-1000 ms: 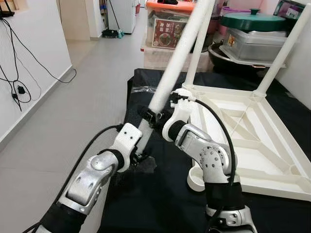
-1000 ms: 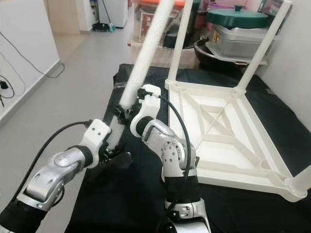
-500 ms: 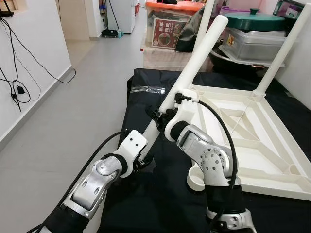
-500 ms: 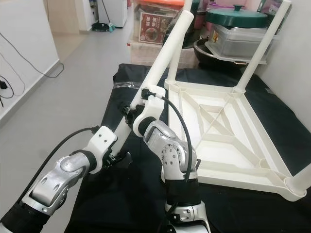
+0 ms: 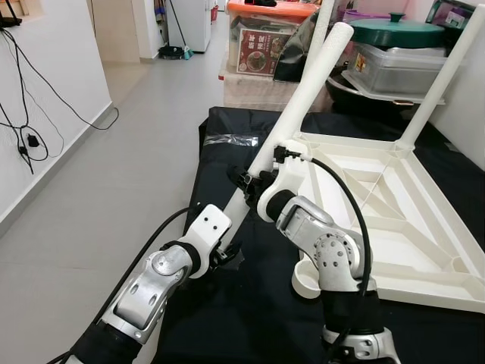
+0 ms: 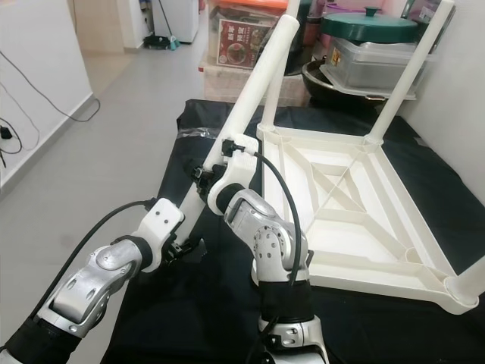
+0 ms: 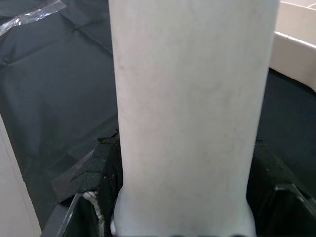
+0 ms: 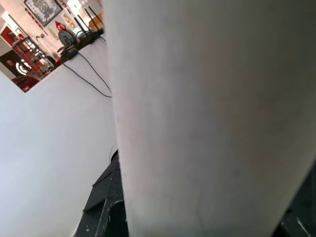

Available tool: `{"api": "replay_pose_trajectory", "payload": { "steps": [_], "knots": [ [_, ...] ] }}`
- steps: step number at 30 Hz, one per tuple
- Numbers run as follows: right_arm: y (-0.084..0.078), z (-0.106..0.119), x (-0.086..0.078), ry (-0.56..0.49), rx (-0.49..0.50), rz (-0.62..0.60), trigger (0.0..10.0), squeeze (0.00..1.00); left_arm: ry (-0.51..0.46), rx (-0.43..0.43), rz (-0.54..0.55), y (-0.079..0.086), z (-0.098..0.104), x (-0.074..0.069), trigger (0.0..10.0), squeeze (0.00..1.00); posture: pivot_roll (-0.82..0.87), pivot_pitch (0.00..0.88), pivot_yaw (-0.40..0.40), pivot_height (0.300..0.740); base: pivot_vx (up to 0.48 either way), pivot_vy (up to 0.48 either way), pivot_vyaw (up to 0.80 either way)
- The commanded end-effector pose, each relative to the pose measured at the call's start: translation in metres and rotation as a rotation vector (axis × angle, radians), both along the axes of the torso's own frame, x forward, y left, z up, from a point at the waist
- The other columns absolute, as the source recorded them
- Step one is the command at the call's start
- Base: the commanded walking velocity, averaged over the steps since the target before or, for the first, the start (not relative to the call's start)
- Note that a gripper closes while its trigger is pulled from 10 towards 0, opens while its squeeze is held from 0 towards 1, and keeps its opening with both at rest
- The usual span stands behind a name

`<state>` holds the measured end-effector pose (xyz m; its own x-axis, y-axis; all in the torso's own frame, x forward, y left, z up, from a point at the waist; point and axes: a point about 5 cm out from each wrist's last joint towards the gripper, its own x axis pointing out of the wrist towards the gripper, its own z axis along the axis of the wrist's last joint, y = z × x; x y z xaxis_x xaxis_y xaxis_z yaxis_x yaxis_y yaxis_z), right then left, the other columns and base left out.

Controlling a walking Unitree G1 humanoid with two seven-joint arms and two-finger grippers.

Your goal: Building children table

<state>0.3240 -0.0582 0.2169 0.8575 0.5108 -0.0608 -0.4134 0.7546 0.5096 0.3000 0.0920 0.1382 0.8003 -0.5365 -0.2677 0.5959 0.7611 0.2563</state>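
Observation:
A loose white table leg [image 5: 299,98] slants up to the right over the black cloth [image 5: 227,303]. My left gripper [image 5: 226,243] is shut on its lower end, with black pads [image 7: 101,168] on both sides of the tube [image 7: 187,113]. My right gripper [image 5: 248,182] is shut on the leg a little higher, and the tube [image 8: 207,113] lies close to that camera. The white tabletop [image 5: 394,220] lies upside down to the right, with an upright leg [image 5: 439,83] at its far right corner and another behind the loose leg. A round corner socket [image 5: 307,282] sits by my right forearm.
Stacked storage boxes [image 5: 265,45] and a green-lidded pot [image 5: 394,34] on a clear bin stand behind the cloth. A grey tiled floor [image 5: 129,152] runs along the left, beside a white wall with hanging cables [image 5: 30,136].
Over the last second the leg has tipped lower and to the right, bringing its top end into view. Both grippers kept hold. In the last half second it barely moved.

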Motion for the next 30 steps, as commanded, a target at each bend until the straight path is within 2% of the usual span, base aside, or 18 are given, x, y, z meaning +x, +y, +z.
{"api": "replay_pose_trajectory", "payload": {
  "steps": [1,2,9,10,14,16,17,22,23,26,28,30],
  "knots": [
    [0.016,-0.015,-0.007,0.074,-0.001,0.075,7.9,0.00,-0.038,0.008,-0.016,-0.002,0.005,0.002,10.0,0.00,-0.03,0.000,-0.068,0.740,0.000,0.000,0.00],
    [0.016,-0.017,-0.007,0.080,-0.031,0.074,10.0,0.00,-0.040,0.009,-0.017,-0.002,0.005,0.003,10.0,0.00,-0.03,0.000,-0.068,0.740,0.000,0.000,0.00],
    [0.012,-0.019,-0.004,0.084,-0.060,0.028,10.0,0.01,-0.047,0.022,-0.004,-0.001,0.005,0.003,10.0,0.00,-0.03,0.000,-0.068,0.740,0.000,0.000,0.00],
    [0.011,-0.019,-0.003,0.082,-0.063,0.015,10.0,1.00,-0.050,0.027,0.005,0.000,0.005,0.004,10.0,0.00,-0.03,0.000,-0.069,0.740,0.000,0.000,0.00],
    [0.009,-0.018,-0.002,0.081,-0.056,-0.001,10.0,1.00,-0.053,0.034,0.019,0.001,0.005,0.005,10.0,0.00,-0.03,0.000,-0.070,0.740,0.000,0.000,0.00],
    [0.006,-0.019,0.000,0.100,-0.077,-0.033,10.0,0.98,-0.066,0.078,0.053,0.002,0.001,0.008,10.0,0.00,-0.04,0.000,-0.068,0.740,0.000,0.000,0.00],
    [0.006,-0.020,0.001,0.116,-0.077,-0.044,10.0,0.00,-0.073,0.092,0.067,0.003,0.001,0.009,10.0,0.00,-0.04,0.000,-0.068,0.740,0.000,0.000,0.00],
    [0.005,-0.023,0.002,0.152,-0.056,-0.072,10.0,0.00,-0.087,0.118,0.086,0.004,0.000,0.011,10.0,0.00,-0.04,0.000,-0.068,0.740,0.000,0.000,0.00],
    [0.005,-0.024,0.004,0.184,-0.012,-0.094,10.0,0.00,-0.098,0.144,0.099,0.003,-0.001,0.013,10.0,0.00,-0.03,0.000,-0.073,0.740,0.000,0.000,0.00],
    [0.005,-0.024,0.004,0.196,0.007,-0.100,10.0,0.00,-0.103,0.157,0.104,0.003,-0.001,0.014,10.0,0.00,-0.03,0.000,-0.072,0.740,0.000,0.000,0.00],
    [0.007,-0.020,0.006,0.236,0.086,-0.130,10.0,0.00,-0.114,0.207,0.126,0.003,-0.006,0.015,10.0,0.00,-0.04,0.000,-0.071,0.740,0.000,0.000,0.00],
    [0.007,-0.018,0.007,0.252,0.116,-0.141,10.0,0.00,-0.114,0.218,0.137,0.003,-0.007,0.015,10.0,0.00,-0.04,0.000,-0.071,0.740,0.000,0.000,0.00]
  ]
}}
